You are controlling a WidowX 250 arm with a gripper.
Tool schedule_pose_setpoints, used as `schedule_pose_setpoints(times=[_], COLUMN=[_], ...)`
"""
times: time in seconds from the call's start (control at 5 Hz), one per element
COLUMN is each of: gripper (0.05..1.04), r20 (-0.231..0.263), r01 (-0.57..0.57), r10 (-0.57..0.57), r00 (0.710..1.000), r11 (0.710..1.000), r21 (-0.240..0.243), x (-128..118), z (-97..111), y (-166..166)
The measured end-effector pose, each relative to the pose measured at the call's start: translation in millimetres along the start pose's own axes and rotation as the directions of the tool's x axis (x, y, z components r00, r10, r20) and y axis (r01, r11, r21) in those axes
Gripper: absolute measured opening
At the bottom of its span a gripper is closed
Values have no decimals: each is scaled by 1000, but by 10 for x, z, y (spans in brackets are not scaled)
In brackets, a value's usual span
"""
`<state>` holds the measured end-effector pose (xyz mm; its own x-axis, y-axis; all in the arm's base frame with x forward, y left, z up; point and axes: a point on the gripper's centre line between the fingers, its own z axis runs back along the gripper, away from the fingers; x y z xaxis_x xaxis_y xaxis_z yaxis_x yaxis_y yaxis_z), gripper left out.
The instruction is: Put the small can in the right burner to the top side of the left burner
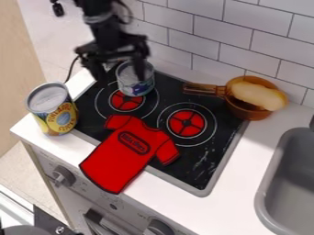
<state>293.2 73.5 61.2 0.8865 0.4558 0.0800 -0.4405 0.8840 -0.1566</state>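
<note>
Stove knobs are set well before the claw, which is held open at the small can, presumably for clearance.

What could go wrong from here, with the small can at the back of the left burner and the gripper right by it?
The gripper overlaps the small can in this view, so moving away might tip it. The big can, near the edge of the counter, might fall if bumped.
</note>
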Motion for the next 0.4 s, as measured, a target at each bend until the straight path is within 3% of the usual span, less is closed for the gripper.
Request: schedule_pose_setpoints(times=[0.2, 0.4], gripper=[1000, 1000], r20=[32, 108], r01=[147, 241], r10=[-146, -239], r00=[989, 965], r11=[989, 971], r21=[-33, -8], x=[-269, -448], z=[-7, -113], y=[-368, -763])
